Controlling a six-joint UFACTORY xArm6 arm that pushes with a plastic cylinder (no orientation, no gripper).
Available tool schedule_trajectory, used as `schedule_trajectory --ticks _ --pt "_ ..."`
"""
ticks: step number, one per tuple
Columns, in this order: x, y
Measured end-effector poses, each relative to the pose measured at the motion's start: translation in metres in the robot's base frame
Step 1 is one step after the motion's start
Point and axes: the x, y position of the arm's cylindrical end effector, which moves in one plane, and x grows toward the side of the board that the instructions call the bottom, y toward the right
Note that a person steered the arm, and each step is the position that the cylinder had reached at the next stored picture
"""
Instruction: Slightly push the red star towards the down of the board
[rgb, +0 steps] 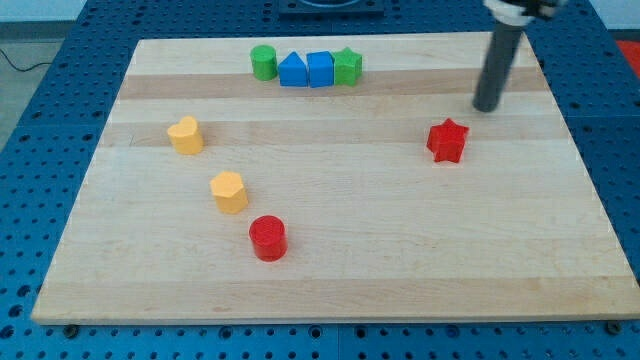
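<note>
My tip (487, 107) is sitting upper right of the frame, just above-right of the red star (447, 140), not touching; bare rod tool, no jaws, gripping nothing. Star is lying right of centre on worktop (400, 250).

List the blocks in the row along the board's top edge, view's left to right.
green cylinder → blue block with a peaked top → blue cube → green block, shape unclear.

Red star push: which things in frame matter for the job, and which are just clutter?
In play:
- red star
- my tip, apart from the star, toward the view's top right of it

Lying about:
- red cylinder
- two yellow blocks
- top row: green cylinder, two blue blocks, green block
</note>
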Motion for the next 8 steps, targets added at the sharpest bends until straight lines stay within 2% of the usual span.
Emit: schedule_trajectory --ticks 1,3,6,7,8 --pt "0.018 -0.01" --pt "0.042 -0.086" --pt "0.065 -0.007" --pt "0.072 -0.04" --pt "0.075 -0.11"
